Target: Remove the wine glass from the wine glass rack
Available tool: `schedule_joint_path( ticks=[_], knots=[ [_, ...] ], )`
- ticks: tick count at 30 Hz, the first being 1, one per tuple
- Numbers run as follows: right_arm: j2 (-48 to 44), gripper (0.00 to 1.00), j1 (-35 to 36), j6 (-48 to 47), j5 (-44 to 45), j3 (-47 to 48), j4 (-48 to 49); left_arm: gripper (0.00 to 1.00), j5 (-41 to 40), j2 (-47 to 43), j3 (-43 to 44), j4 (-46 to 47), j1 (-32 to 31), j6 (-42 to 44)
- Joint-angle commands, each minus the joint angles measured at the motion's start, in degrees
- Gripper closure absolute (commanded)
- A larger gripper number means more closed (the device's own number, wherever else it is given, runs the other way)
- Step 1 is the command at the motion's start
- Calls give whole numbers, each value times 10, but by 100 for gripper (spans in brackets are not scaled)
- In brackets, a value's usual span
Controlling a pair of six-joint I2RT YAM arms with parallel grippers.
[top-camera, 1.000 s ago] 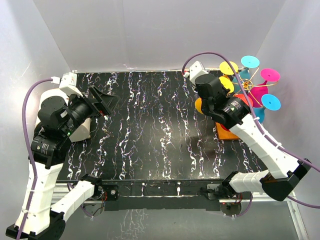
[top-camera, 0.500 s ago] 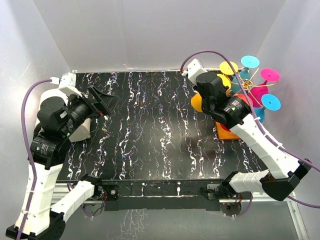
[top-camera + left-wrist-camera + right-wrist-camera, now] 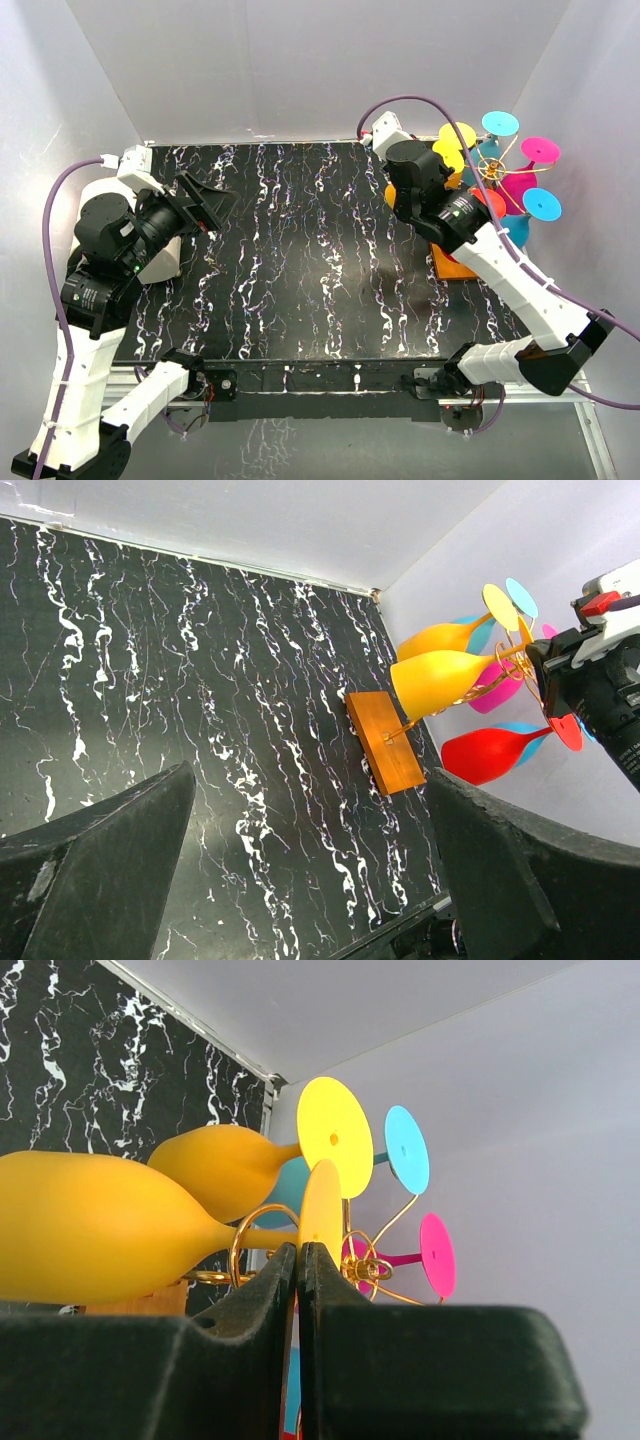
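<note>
Beside wine glass rack (image 3: pixel 385 742), right pincer (image 3: pixel 298 1250) clamped on wine glass (image 3: pixel 90 1225) foot, bowl leftward, left pincer (image 3: pixel 310 780) apart

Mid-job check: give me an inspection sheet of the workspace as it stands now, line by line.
Surface: black marbled table, no spills seen.
Job's things: wine glass rack at the far right corner; yellow wine glass lying horizontal, stem at a gold loop; other glasses (yellow, red, pink, teal) hanging.
Clutter: a white object at the left, behind the left arm.
Grippers: left gripper open, empty, raised; right gripper closed to a slit, apparently on the yellow wine glass's foot.
Cables: purple cables, one arcing from each wrist.
Surroundings: white walls on three sides.
</note>
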Motion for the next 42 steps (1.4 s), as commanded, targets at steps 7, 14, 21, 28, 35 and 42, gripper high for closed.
schedule_joint_path(
  ticks=[7,14,21,28,35,42],
  knots=[
    [-17,100,0,5,49,-23,62,1,9,0,9,9,-3,1],
    [-21,100,-15,18,57,-30,61,1,12,4,15,7,-3,2],
    [-32,100,-25,18,61,-31,53,1,11,4,22,3,-3,3],
    [-52,100,-26,34,55,-39,22,1,11,1,21,3,-3,0],
    [-81,100,-25,43,29,-57,-5,1,17,6,18,10,-3,-7],
    [-112,100,-22,40,-28,-65,-19,1,20,11,15,16,-3,-13]
  ],
)
